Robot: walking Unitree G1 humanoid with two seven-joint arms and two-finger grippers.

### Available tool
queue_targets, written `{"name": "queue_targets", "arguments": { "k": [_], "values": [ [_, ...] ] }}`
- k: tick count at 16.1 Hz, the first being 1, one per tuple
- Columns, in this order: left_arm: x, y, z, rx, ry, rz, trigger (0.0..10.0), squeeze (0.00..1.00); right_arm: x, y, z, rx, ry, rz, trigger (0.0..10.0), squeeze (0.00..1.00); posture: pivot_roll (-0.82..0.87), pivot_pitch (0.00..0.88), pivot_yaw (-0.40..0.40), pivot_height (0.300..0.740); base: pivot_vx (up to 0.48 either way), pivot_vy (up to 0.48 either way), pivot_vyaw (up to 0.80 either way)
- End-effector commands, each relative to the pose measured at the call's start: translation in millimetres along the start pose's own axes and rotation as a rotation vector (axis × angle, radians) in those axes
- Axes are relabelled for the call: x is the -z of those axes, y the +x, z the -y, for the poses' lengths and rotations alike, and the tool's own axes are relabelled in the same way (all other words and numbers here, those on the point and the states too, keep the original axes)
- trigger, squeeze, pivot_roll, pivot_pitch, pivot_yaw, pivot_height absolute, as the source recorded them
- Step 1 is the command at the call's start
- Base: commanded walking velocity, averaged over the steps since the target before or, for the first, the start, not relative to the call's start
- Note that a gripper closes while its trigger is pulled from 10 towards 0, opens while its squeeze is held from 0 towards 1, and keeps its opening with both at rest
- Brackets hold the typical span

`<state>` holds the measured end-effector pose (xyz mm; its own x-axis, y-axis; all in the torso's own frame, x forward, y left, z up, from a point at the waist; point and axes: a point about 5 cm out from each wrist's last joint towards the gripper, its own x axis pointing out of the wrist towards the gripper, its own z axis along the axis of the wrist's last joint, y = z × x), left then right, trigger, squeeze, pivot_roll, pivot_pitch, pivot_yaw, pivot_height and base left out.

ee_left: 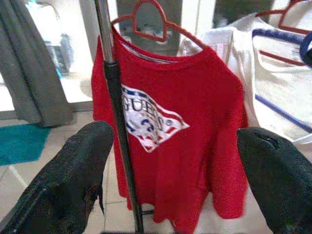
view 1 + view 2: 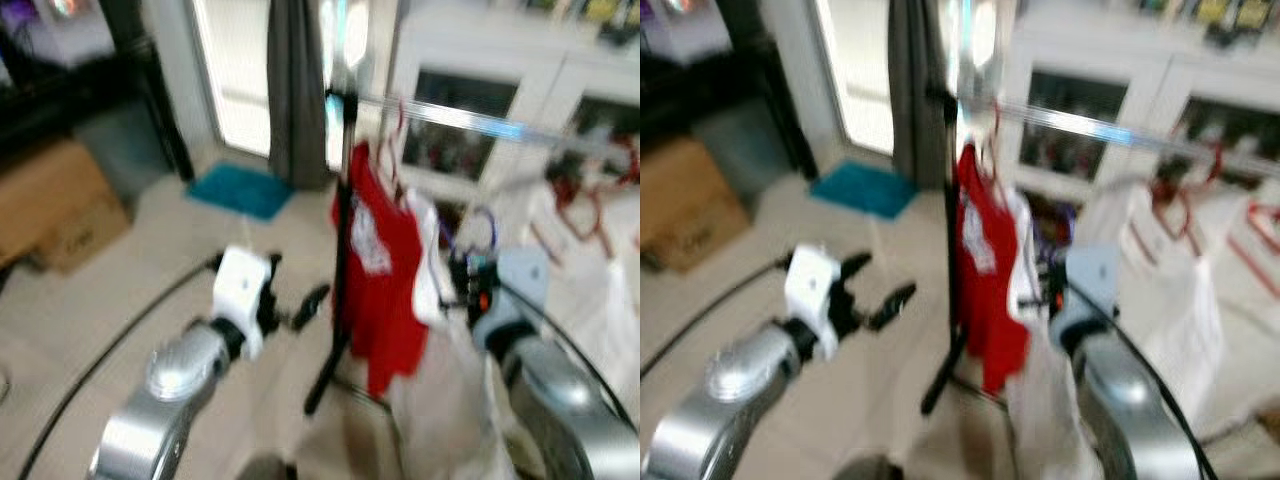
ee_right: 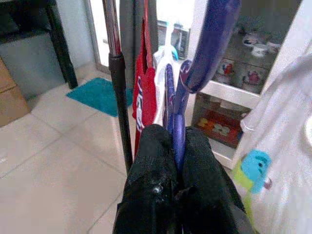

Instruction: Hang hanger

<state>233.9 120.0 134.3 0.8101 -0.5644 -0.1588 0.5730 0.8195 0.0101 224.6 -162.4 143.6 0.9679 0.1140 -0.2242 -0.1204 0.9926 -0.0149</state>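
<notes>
On my left, my left end effector is held out empty, its fingers spread wide, low and short of the black upright pole of the clothes rack. Just right of that pole hangs the red T-shirt on its red hanger, with a white garment beside it. Further right, my right end effector is clamped narrow on the blue hanger, which I hold up with the white garment on it, below the silver rail; pale cloth hangs from it in front of my arm. More white clothes on red hangers fill the rail's right end.

I judge I am mid-carry: the hanger is gripped and near the rack but its hook is not yet over the rail. The next move calls for raising the hook above the rail, into the gap right of the red T-shirt, then lowering it on.

The head views are blurred; my right wrist view shows the pinch on the blue hanger clearly, and my left wrist view shows the shirt's printed logo and my spread fingers
</notes>
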Motion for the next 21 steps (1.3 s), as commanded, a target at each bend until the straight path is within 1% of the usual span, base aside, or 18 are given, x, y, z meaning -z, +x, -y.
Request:
{"name": "queue_targets", "arguments": {
  "k": [1,20,21],
  "values": [
    [-6.5,1.3,0.6,0.013,0.012,0.020,10.0,0.00,-9.8,-3.0,0.3,0.001,-0.005,0.048,0.0,0.00,0.03,0.000,0.020,0.740,0.000,0.000,0.00],
    [-11.0,7.3,-1.9,0.043,0.039,0.027,10.0,0.00,-11.8,-1.4,0.6,0.000,-0.013,0.065,0.0,0.00,0.03,0.000,0.037,0.740,-0.292,0.000,0.00],
    [-12.1,20.1,-4.7,0.066,0.043,0.020,10.0,1.00,-19.6,0.1,-3.0,-0.059,-0.009,0.101,0.0,0.00,0.03,0.000,0.026,0.740,0.000,0.000,0.00]
  ]
}}
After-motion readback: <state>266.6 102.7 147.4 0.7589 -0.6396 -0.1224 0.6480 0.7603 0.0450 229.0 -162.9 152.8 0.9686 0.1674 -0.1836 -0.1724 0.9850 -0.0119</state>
